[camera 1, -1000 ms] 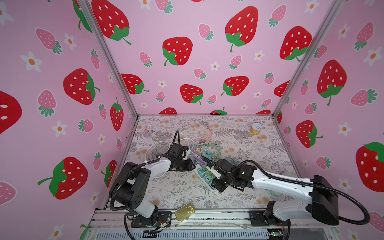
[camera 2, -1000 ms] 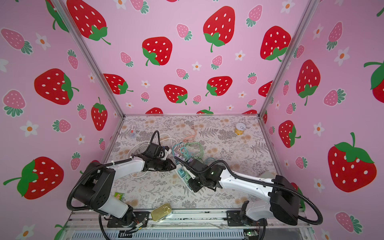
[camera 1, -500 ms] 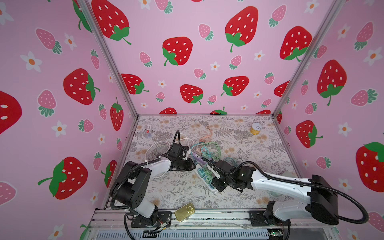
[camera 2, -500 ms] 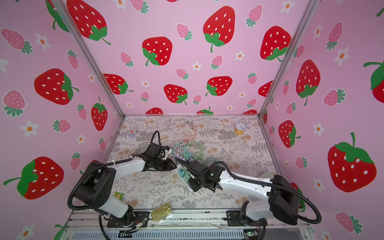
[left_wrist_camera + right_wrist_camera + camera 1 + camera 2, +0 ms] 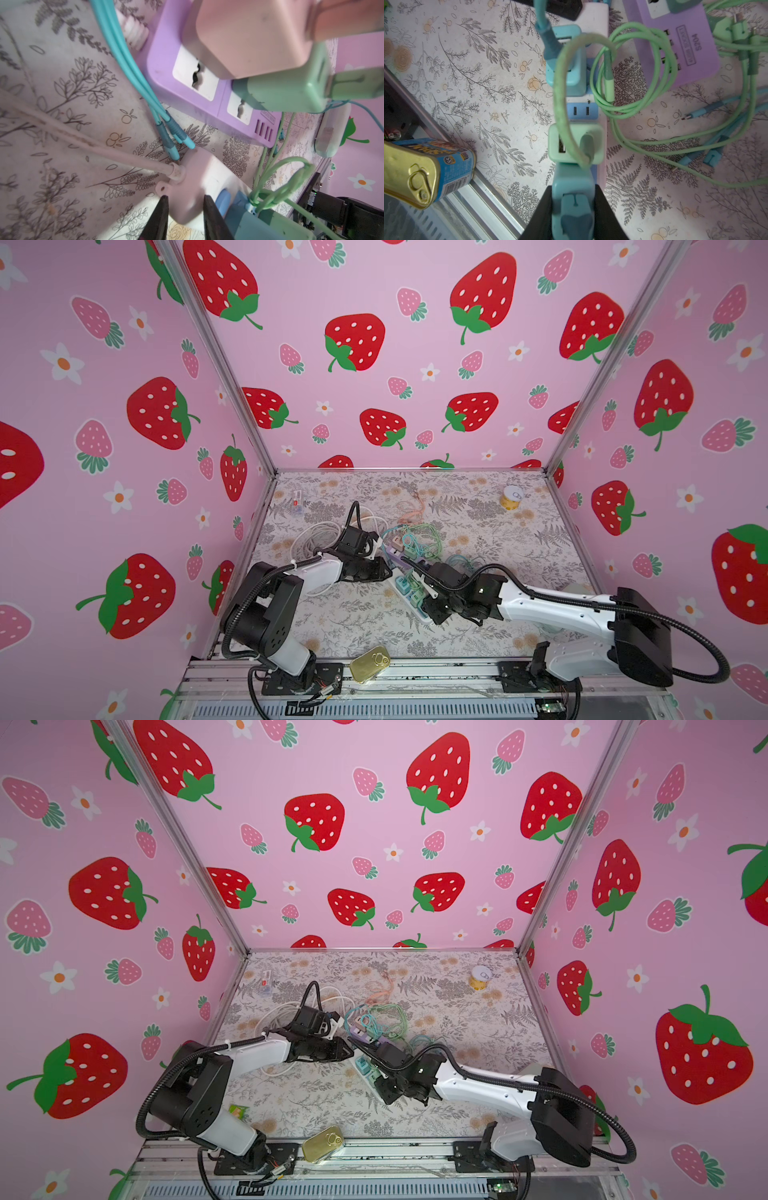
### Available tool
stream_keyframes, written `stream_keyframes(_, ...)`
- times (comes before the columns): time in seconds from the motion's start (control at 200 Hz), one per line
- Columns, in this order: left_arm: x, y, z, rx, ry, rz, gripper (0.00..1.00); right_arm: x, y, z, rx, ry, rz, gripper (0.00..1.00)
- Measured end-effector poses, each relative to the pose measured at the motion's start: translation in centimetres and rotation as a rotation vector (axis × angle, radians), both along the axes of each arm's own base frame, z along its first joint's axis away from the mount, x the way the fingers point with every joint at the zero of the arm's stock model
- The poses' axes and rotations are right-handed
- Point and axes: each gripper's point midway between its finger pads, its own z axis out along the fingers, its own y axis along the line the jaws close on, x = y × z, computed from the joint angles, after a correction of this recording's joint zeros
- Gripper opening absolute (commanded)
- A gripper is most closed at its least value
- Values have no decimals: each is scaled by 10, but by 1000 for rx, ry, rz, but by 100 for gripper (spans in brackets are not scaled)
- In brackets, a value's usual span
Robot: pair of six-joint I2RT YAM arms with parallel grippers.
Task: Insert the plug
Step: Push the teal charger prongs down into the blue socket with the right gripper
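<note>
A pale power strip [image 5: 409, 593] with blue sockets lies slantwise on the floral mat. My right gripper [image 5: 573, 193] is shut on a teal plug [image 5: 572, 187] at the strip's near end, right beside a mint charger [image 5: 576, 143] that sits in the strip. The plug's prongs are hidden. One blue socket [image 5: 581, 111] shows two bare slots, and a teal charger [image 5: 566, 62] sits beyond it. My left gripper [image 5: 186, 199] is shut on the strip's cord end [image 5: 193, 187]. Both top views show the left gripper [image 5: 384, 568] and the right gripper [image 5: 384, 1090] at opposite ends.
A purple power strip [image 5: 187, 83] with pink and mint chargers lies just behind. Green cables [image 5: 633, 72] and blue cables loop over both strips. A white cord coil [image 5: 316, 537] is at the left. A gold can [image 5: 370, 664] rests on the front rail, a yellow spool [image 5: 511, 497] at the back right.
The right arm has edged slightly to the left along the strip. The left arm holds its place.
</note>
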Motion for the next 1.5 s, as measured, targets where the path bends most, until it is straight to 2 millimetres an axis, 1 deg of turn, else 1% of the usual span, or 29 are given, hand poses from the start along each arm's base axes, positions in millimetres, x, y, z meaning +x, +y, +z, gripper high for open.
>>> stream_keyframes(0.385,0,0,0,0,0,0,31,2,0,-3,-18,-22,-8,0)
stream_keyframes(0.64,0,0,0,-1,-2,0,31,-1,5,-3,-61,-60,4,0)
stream_keyframes(0.75,0,0,0,-1,-2,0,31,-3,6,-14,-108,-73,12,0)
stream_keyframes(1.221,0,0,0,-2,3,6,31,-6,8,-14,-130,-100,19,0)
stream_keyframes(1.271,0,0,0,-2,3,6,31,-6,9,-14,-129,-100,19,4)
stream_keyframes(1.456,0,1,1,2,5,8,31,-6,9,-13,-126,-98,20,23)
stream_keyframes(1.501,0,1,1,5,4,9,31,-6,9,-13,-125,-97,21,26)
